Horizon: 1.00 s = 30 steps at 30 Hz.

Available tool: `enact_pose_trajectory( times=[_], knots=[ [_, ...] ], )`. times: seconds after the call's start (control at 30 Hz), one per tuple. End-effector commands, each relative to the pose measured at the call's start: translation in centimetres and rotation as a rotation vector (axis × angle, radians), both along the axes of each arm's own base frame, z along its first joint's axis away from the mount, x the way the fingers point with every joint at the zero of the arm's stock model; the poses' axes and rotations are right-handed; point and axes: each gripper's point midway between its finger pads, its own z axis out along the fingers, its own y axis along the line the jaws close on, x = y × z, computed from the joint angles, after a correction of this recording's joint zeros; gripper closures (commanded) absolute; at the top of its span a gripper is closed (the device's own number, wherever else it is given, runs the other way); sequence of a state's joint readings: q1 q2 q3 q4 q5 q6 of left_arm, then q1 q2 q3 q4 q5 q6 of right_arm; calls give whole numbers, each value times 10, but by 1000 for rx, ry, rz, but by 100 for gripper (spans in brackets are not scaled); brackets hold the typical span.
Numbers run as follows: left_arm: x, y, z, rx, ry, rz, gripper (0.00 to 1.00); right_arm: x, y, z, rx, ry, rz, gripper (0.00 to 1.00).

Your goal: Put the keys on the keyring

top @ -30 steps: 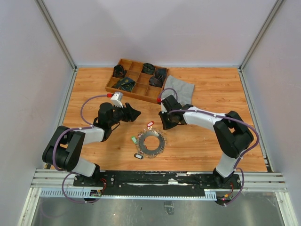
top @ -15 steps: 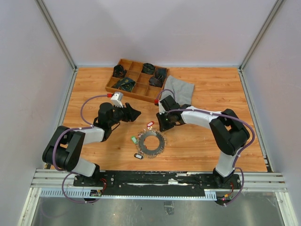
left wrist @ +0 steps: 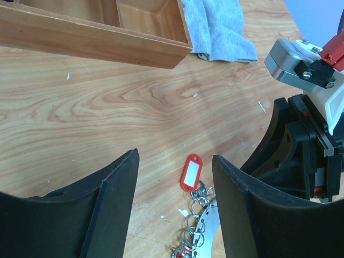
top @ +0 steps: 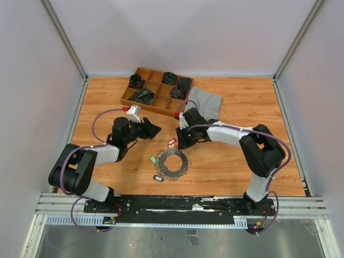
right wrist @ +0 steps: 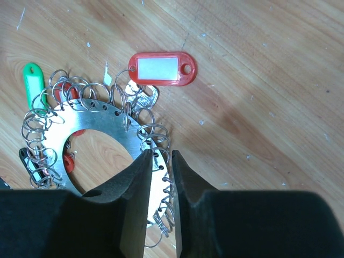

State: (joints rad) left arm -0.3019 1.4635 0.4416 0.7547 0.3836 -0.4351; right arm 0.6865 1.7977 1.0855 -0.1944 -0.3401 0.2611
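The left hand (top: 152, 129) is held low over the desk (top: 242, 166), up and to the left of the keyring (top: 183, 162), its fingers spread wide and nothing gripped between them. In its wrist view the red tag (left wrist: 191, 173) is framed in the gap, so the hand appears to be aimed and readied for a pick-up or for steadying. The keyring is laid flat in the near middle of the desk, a metal disc with many small wire loops hung round its rim. The keys are gathered against that rim. One with a green tag (right wrist: 32, 80) is placed at the left edge, and a dark tag (top: 158, 178) is seen at the near left. The red-tagged one is found at the far edge with a silver key (right wrist: 144, 98) beside it. Whether any of them is already threaded onto a loop cannot be told. The right hand (right wrist: 161, 156) is poised directly above the disc's far-right rim, fingers drawn almost together with only a narrow slit left, and nothing can be seen pinched. A fine grip on one loop is judged to be intended. The wooden tray (top: 124, 100) and grey cloth (top: 207, 102) are set well apart at the far side, outside the working area.
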Motion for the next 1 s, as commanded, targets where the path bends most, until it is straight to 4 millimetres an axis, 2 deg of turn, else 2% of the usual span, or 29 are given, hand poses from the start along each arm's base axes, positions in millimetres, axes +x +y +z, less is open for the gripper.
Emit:
enact_pose_trajectory(
  times=[0.0, 0.2, 0.27, 0.53, 0.73, 0.87, 0.97],
  knots=[
    [5, 0, 5, -8, -28, -2, 38, 7, -3, 7, 9, -37, -6, 77],
    [5, 1, 4, -8, -25, 0, 38, 15, -7, 14, -23, -106, -12, 71],
    [5, 1, 4, -7, -26, -1, 38, 15, -4, 15, -38, -127, 9, 66],
    [6, 2, 4, -1, -24, 7, 39, 13, 26, 20, -78, -221, 159, 51],
    [6, 3, 4, 3, -26, 14, 40, 12, 50, 21, -29, -240, 247, 39],
    [7, 4, 4, 5, -23, 17, 40, 7, 58, 9, -43, -225, 303, 36],
    [6, 4, 4, 5, -23, 16, 40, 12, 58, 3, -76, -234, 288, 37]
  ],
)
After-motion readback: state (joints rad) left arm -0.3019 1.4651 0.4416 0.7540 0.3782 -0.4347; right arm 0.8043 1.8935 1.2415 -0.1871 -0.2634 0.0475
